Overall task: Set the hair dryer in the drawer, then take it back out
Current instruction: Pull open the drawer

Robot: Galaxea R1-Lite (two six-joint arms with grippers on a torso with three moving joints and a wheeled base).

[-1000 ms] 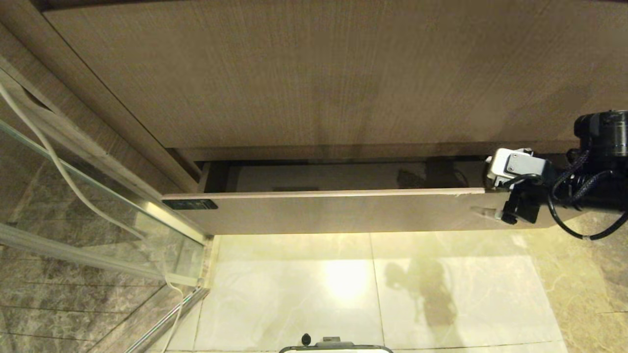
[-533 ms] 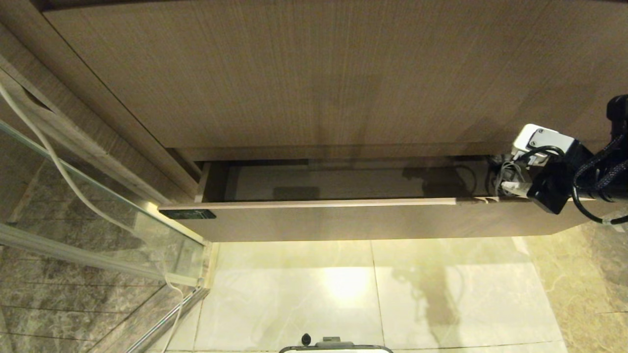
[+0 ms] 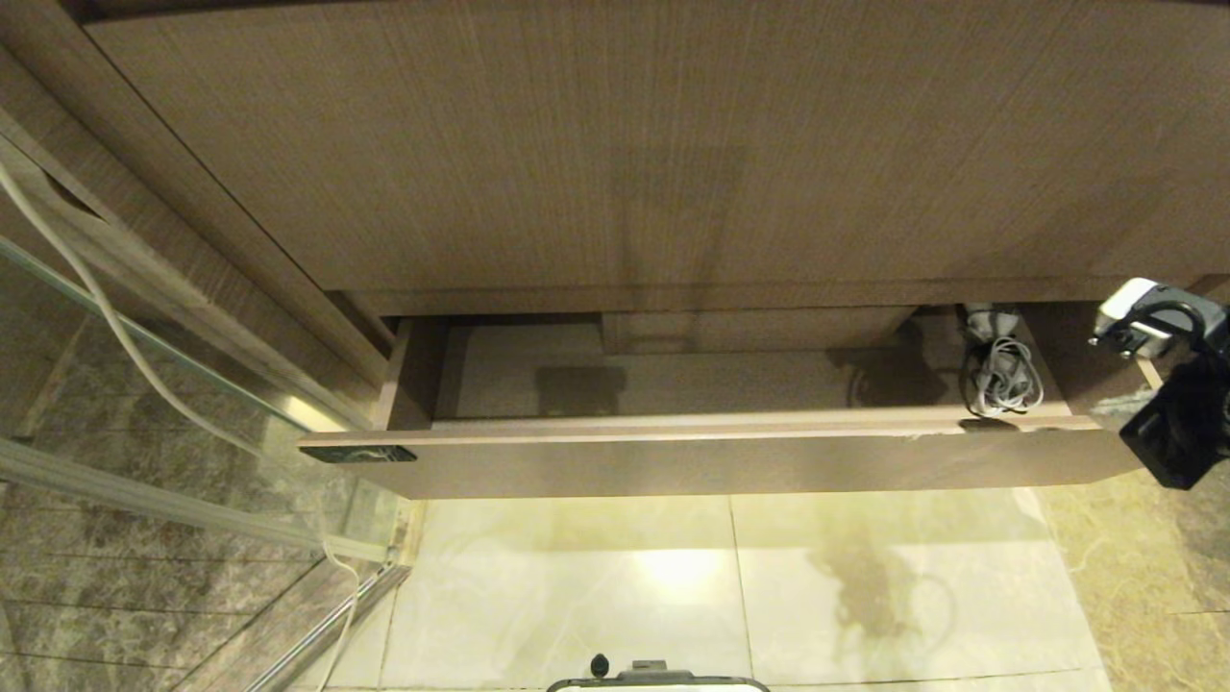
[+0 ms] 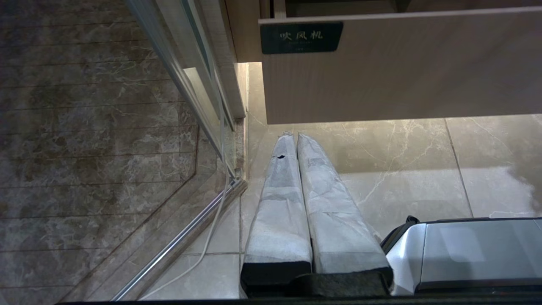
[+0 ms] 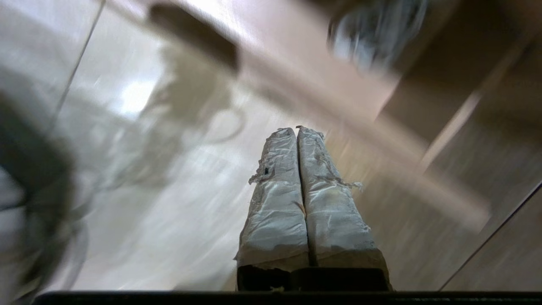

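The drawer [image 3: 730, 461] stands pulled out below the cabinet, its black label [image 3: 357, 454] at the left end. Inside, at its right end, lies the hair dryer's bundled grey cord [image 3: 1001, 380]; the white body [image 3: 988, 317] is mostly hidden under the cabinet. In the right wrist view that bundle [image 5: 377, 29] is a blur. My right arm's wrist [image 3: 1168, 423] hangs just off the drawer's right corner. The right gripper [image 5: 296, 129] is shut on nothing, apart from the drawer. Parked low before the drawer's left end [image 4: 402, 63], my left gripper [image 4: 295, 134] is shut and empty.
A tall wood panel [image 3: 625, 144] rises above the drawer. A glass door with a metal rail [image 3: 192, 413] and a white cable [image 3: 115, 327] stand at the left. A boxed cutout [image 3: 754, 332] sits inside the drawer. My base [image 4: 474, 250] is on the pale tiled floor.
The drawer has slid out toward me, uncovering the hair dryer's cord. My right gripper has let go of the drawer front, shut, and moved off to the right.
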